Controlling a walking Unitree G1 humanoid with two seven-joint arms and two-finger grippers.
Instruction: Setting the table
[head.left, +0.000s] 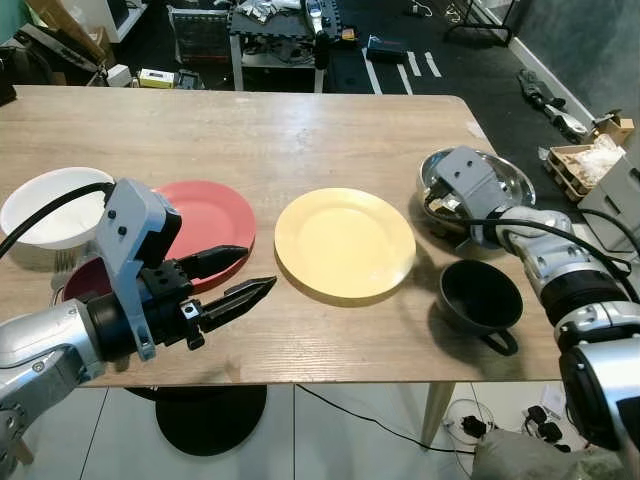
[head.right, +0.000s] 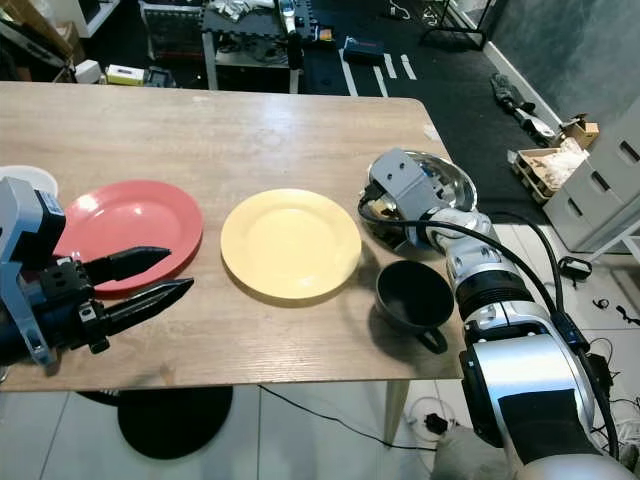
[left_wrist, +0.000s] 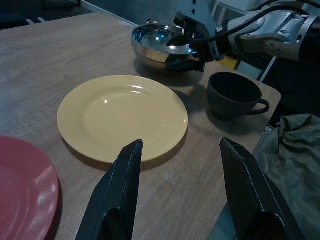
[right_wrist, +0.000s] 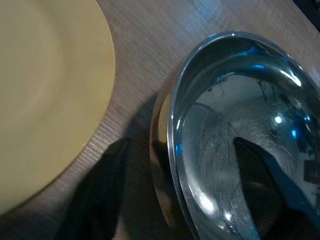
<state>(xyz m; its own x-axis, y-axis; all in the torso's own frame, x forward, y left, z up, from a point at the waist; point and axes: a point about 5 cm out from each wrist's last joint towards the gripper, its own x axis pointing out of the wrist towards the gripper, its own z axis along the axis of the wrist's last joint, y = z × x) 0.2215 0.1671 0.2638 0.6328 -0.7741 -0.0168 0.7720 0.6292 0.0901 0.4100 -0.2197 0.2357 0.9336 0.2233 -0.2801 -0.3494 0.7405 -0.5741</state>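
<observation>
Right wrist view shows the right hand (right_wrist: 180, 195) spread astride the steel bowl's (right_wrist: 235, 125) rim. Left hand (head.left: 235, 275) hovers spread over the worktop (head.left: 300, 130) beside the yellow plate (head.left: 345, 243).

Yellow plate (head.left: 345, 243), red plate (head.left: 208, 220) (black cup (head.left: 480, 296)).

On the table (head.left: 300, 130), two plates (head.left: 345, 243) lie in a row (left to middle); right, a bowl (head.left: 505, 178) sits behind a cup (head.left: 481, 297).

A light wooden table (head.left: 300, 140) carries a yellow plate (head.left: 344, 243) at its centre. At nine o'clock lie a red plate (head.left: 205, 225) and a white bowl (head.left: 50, 205); at three o'clock a steel bowl (head.left: 510, 185); at four o'clock a black cup (head.left: 481, 297).
</observation>
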